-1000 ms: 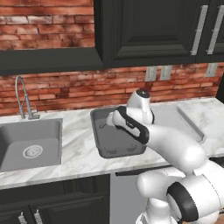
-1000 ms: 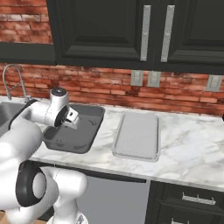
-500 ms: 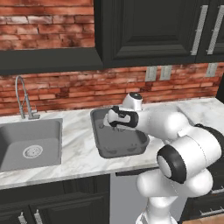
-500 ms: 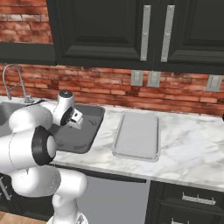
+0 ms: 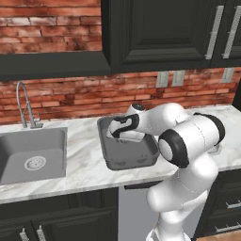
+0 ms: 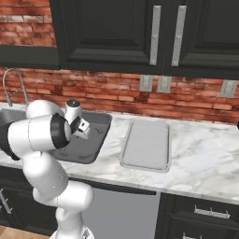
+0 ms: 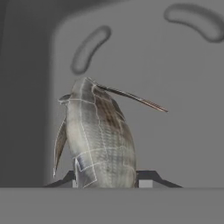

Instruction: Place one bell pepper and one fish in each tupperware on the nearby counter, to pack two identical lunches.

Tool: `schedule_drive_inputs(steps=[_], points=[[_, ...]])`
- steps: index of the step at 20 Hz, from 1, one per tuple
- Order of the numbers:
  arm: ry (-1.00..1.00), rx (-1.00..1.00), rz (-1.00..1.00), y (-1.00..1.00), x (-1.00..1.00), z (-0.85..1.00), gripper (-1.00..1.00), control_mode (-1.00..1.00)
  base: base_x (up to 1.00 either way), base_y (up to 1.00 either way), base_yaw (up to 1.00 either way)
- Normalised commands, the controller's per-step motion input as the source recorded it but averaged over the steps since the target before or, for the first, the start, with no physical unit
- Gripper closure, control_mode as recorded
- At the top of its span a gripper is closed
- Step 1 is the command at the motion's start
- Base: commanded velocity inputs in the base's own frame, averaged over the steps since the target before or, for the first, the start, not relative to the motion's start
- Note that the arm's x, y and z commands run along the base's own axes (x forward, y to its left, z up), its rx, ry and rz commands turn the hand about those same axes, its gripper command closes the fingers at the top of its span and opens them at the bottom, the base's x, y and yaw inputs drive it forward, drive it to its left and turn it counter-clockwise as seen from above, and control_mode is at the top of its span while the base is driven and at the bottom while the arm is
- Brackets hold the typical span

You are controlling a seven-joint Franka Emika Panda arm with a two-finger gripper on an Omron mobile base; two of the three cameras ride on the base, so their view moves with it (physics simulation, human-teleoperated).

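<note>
A white robot arm bends over a white marble counter (image 5: 87, 160) with grey veins. Its hand is turned down into a deep dark grey tub (image 5: 126, 149) resting on the counter. The gripper (image 5: 121, 137) sits low inside the tub, over its floor and closer to the back wall; the white wrist hides the fingers, so what they hold cannot be seen here. To the gripper's left, well apart, a steel sink basin (image 5: 31, 155) is set into the counter, with a curved steel faucet (image 5: 25, 106) at its back edge. Behind the gripper runs a red brick wall (image 5: 84, 95) with outlet plates (image 5: 170, 78), and black cabinets (image 5: 157, 30) hang above.
</note>
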Motion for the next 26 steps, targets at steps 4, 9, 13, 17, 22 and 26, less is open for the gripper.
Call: schedule_drive_inputs(steps=[4, 9, 13, 17, 22, 26], points=[[0.0, 0.0, 0.0, 0.0, 0.28, -0.26, 1.0, -1.0, 0.0, 0.0, 0.0], [0.0, 0.0, 0.0, 0.01, 0.15, -0.08, -1.0, -1.0, 0.0, 0.0, 0.0], [-0.13, -0.04, 0.0, 0.15, -0.11, 0.18, -1.0, -1.0, 0.0, 0.0, 0.0], [-0.2, -0.04, 0.0, 0.07, -0.6, 0.65, -1.0, -1.0, 0.0, 0.0, 0.0], [-0.16, 0.0, 0.0, -0.11, -0.9, 0.9, -1.0, -1.0, 0.0, 0.0, 0.0], [-0.06, 0.0, -0.05, -0.4, -1.0, 0.83, -1.0, -1.0, 0.0, 0.0, 0.0]])
